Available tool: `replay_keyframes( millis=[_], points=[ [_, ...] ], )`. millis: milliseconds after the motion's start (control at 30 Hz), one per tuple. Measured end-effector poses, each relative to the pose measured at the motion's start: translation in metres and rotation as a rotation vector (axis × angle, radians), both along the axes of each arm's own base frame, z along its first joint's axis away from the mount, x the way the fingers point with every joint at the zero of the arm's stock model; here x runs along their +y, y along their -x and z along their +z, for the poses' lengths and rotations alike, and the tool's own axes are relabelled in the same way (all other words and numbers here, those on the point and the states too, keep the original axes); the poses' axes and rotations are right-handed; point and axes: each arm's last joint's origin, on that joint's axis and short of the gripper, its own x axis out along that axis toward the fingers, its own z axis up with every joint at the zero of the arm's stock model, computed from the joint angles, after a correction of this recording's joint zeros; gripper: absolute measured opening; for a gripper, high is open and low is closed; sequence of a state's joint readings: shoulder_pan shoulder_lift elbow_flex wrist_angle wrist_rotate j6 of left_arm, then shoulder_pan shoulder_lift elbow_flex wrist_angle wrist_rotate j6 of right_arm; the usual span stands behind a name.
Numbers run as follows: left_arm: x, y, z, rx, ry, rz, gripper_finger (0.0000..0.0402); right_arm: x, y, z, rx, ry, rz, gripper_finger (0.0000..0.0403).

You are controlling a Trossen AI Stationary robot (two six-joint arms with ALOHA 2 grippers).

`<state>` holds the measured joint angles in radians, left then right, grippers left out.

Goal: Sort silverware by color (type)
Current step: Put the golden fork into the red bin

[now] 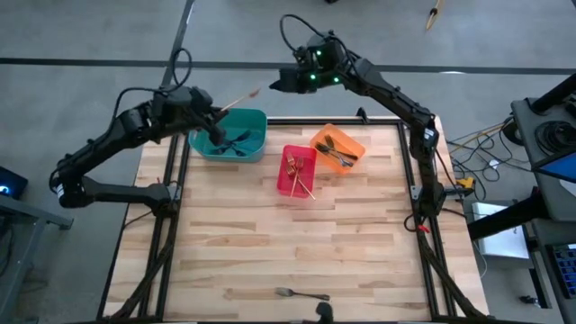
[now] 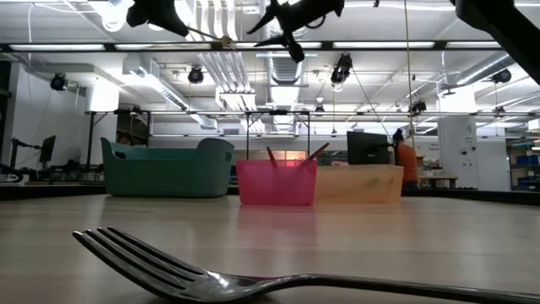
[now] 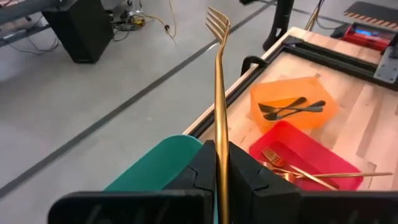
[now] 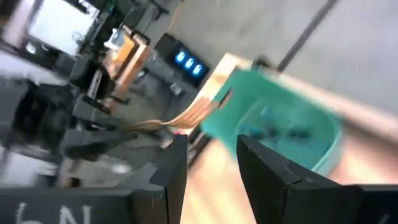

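R wrist view motion-blurred, teal bin [image 4: 286, 118] contents unclear, near fork [image 2: 278, 283] handle cut off at edge

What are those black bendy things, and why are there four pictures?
They are two robot arms at a wooden table. One camera looks down from above, one sits at table height, and one rides on each wrist. The left claw is shut on a thin gold fork, held up over the teal plastic bin. The right claw is open, close to the fork's tip. A red plastic bin holds gold forks, an orange plastic bin holds dark ones, and one silver fork lies alone on the table.
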<state>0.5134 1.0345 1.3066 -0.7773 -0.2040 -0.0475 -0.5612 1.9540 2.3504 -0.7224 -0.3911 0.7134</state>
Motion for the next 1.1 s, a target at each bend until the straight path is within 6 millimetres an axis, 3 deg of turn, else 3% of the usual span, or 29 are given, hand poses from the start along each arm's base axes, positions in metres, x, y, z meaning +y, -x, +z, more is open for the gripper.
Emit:
replay_keyframes(
  millis=[167, 500, 900, 1100],
  points=[
    [-0.002, -0.002, -0.002, 0.025, -0.025, 0.017, 0.0, -0.002, -0.009, -0.012, -0.004, -0.146, 0.042, 0.0151],
    [0.001, -0.007, -0.009, 0.183, -0.139, 0.062, 0.0, -0.009, -0.023, -0.021, -0.038, -0.152, -0.036, 0.0207],
    [0.01, -0.039, -0.03, 0.319, -0.138, 0.056, 0.0, -0.023, -0.048, -0.053, -0.042, -0.177, -0.081, 0.0212],
    [0.011, -0.04, -0.021, 0.262, -0.159, 0.093, 0.0, -0.026, -0.055, -0.064, -0.033, -0.189, -0.088, 0.0212]
  ],
)
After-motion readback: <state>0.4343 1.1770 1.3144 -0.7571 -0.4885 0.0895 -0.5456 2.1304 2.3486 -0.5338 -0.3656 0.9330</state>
